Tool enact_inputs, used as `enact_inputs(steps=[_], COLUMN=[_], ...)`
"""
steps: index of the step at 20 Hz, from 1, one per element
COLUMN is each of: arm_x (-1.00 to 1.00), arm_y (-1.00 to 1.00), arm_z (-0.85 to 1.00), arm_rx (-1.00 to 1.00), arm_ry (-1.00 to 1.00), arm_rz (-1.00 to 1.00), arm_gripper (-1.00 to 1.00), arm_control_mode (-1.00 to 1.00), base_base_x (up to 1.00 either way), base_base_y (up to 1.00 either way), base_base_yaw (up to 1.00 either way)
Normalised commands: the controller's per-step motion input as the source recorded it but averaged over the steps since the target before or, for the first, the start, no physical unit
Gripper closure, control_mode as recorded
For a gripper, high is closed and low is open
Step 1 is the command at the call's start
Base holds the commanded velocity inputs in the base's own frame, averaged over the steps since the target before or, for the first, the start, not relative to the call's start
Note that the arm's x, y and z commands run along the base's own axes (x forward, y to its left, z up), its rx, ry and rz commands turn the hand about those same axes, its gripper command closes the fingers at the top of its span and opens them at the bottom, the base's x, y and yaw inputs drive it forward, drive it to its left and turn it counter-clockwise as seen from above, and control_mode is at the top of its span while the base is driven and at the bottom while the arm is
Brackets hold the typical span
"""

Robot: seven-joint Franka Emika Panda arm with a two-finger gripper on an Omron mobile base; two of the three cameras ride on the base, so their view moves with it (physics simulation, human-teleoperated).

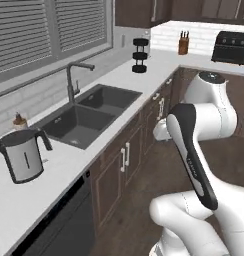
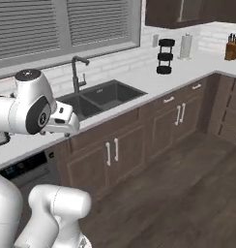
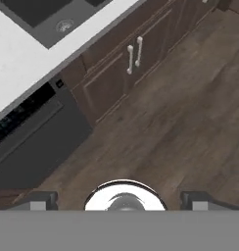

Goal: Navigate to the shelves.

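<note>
The shelves are out of view. My gripper [image 3: 119, 201] hangs over the dark wooden floor [image 3: 180, 127] in front of the lower cabinets, pointing down. Its two dark fingertips [image 3: 40, 201] stand wide apart, open, with nothing between them. In the right base view the white hand [image 2: 62, 121] sits level with the counter's front edge, just left of the sink [image 2: 98, 97].
A grey-white countertop [image 1: 119, 75] runs along the window wall, with a dark double sink [image 1: 86, 112], faucet [image 1: 73, 80], kettle [image 1: 23, 155] and black tiered stand [image 1: 140, 55]. A knife block [image 1: 183, 44] and black toaster oven [image 1: 231, 47] stand past the corner. Below are brown cabinets [image 2: 139, 140] and a dishwasher [image 3: 28, 137]. Open floor lies to the right.
</note>
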Motion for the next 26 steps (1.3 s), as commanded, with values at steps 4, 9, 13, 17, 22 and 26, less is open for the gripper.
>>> enact_inputs(steps=[4,9,13,17,22,26], arm_x=[0.00,0.00,0.00,0.00,0.00,0.00], arm_y=[0.00,0.00,0.00,0.00,0.00,0.00], arm_z=[0.00,0.00,0.00,0.00,0.00,0.00], arm_rx=[0.00,0.00,0.00,0.00,0.00,0.00], arm_ry=[0.00,0.00,0.00,0.00,0.00,0.00], arm_rz=[0.00,0.00,0.00,0.00,0.00,0.00], arm_gripper=[-1.00,-1.00,-1.00,-1.00,-1.00,-1.00], arm_control_mode=[1.00,1.00,1.00,1.00,1.00,1.00], base_base_x=[0.19,0.21,0.35,0.38,0.31,0.29], base_base_y=[0.00,0.01,0.15,0.16,0.27,0.28], base_base_yaw=[-0.89,-0.88,-0.77,-0.70,-0.58,-0.55])
